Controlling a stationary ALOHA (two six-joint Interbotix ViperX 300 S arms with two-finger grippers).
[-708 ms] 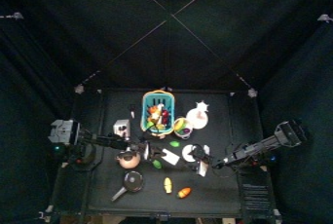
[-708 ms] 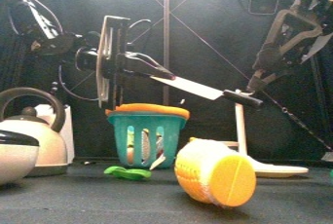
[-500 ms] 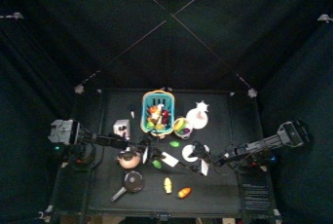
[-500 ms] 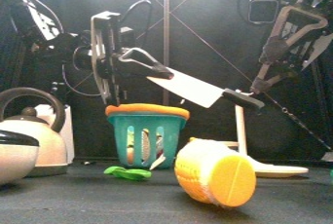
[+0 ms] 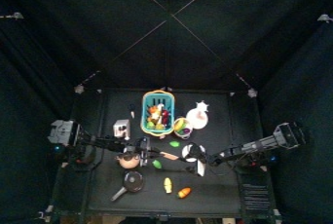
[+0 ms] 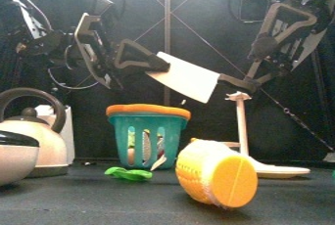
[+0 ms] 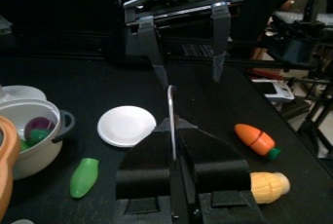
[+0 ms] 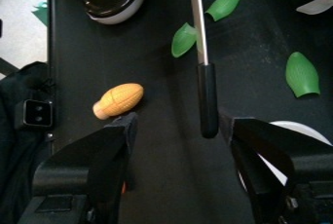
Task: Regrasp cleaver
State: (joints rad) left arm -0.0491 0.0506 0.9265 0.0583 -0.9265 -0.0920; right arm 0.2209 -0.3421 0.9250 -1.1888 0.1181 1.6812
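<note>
The cleaver (image 6: 185, 76) hangs in the air above the basket, white blade to the left, black handle to the right. My left gripper (image 6: 132, 57) is shut on the blade, which shows edge-on between its jaws in the left wrist view (image 7: 170, 135). My right gripper (image 6: 246, 78) is open, its jaws standing wide on either side of the black handle (image 8: 205, 96) without closing on it. In the left wrist view the right gripper (image 7: 186, 48) faces me with its fingers apart. In the top view the left gripper (image 5: 146, 151) and the right gripper (image 5: 209, 160) meet over the table's middle.
A teal basket with an orange rim (image 6: 148, 136) stands below the cleaver. A kettle (image 6: 29, 131) is at the left, a yellow corn cob (image 6: 216, 175) and a green leaf (image 6: 128, 174) in front, a white stand (image 6: 242, 131) at the right. A white disc (image 7: 127, 127) and carrot (image 7: 255, 138) lie on the table.
The cleaver has risen and shifted left with the left gripper, its blade tilting up. The right gripper has risen along with the handle.
</note>
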